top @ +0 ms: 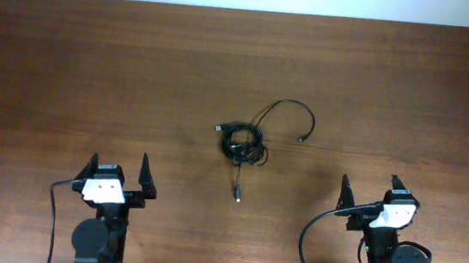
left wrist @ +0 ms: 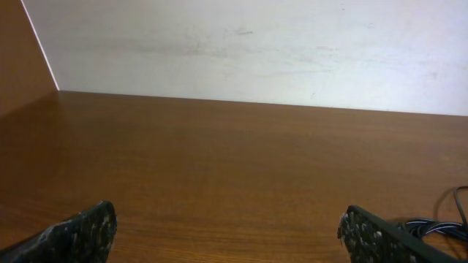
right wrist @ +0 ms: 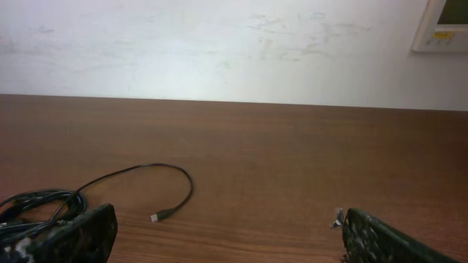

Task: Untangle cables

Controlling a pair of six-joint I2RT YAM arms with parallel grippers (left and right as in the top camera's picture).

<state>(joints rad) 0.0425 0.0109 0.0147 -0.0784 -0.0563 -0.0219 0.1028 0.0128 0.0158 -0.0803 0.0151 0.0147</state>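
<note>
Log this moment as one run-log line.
phase: not started | cables: tangled heap, centre, untouched | left gripper: open, empty | right gripper: open, empty | contact: none

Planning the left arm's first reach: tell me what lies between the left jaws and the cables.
Nothing. In the overhead view, the stretch from the open left jaws to the cables is bare table.
</note>
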